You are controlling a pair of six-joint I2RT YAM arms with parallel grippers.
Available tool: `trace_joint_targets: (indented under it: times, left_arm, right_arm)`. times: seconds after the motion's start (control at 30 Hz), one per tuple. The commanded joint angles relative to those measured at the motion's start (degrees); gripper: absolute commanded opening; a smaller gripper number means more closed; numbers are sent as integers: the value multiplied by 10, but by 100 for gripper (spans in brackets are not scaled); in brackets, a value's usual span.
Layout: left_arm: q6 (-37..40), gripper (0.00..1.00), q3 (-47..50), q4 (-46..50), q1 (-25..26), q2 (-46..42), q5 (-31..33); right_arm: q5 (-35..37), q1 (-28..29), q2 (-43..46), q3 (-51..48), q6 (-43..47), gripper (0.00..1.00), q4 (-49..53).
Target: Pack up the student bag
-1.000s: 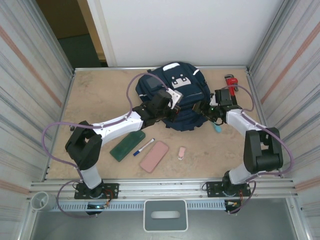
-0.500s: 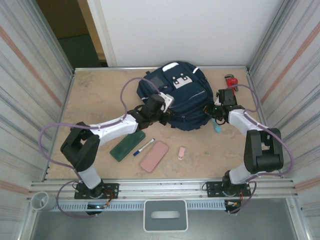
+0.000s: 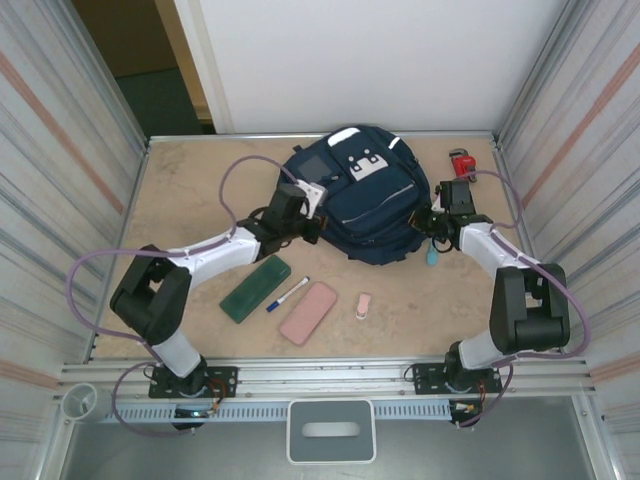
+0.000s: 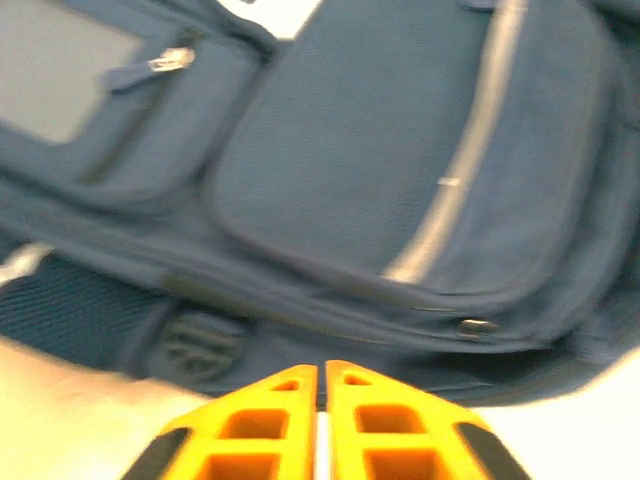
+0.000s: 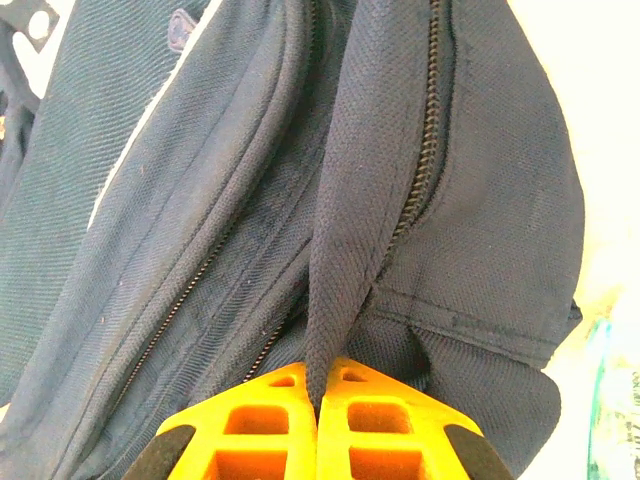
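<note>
At the table's (image 3: 200,190) back, the right gripper (image 5: 320,385) newly pinches the large navy-blue fabric backpack (image 3: 370,205), the left gripper (image 4: 322,375) narrow and empty: opening likely next.

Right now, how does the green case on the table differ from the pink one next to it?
The green case is dark in colour; the pink case is pale. The green case lies left of the marker, while the pink case lies right of it. The pink case also sits nearer the front edge than the green case. Both are flat, oblong, tilted the same way, and lie outside the student bag.
</note>
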State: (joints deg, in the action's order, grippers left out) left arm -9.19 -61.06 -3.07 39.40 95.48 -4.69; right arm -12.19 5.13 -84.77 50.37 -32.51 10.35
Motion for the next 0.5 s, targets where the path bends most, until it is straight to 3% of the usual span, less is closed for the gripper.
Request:
trace_joint_targets:
  times: [0.0, 0.23, 0.47]
  left_arm:
    - [-42, 31, -38, 0, 23, 32, -91]
    - [-42, 51, -104, 42, 49, 88, -152]
    - [33, 55, -138, 88, 57, 118, -164]
  right_arm:
    - [-11, 8, 25, -3, -4, 0, -16]
    - [-18, 11, 16, -6, -4, 0, -20]
    - [-24, 10, 11, -9, -4, 0, -25]
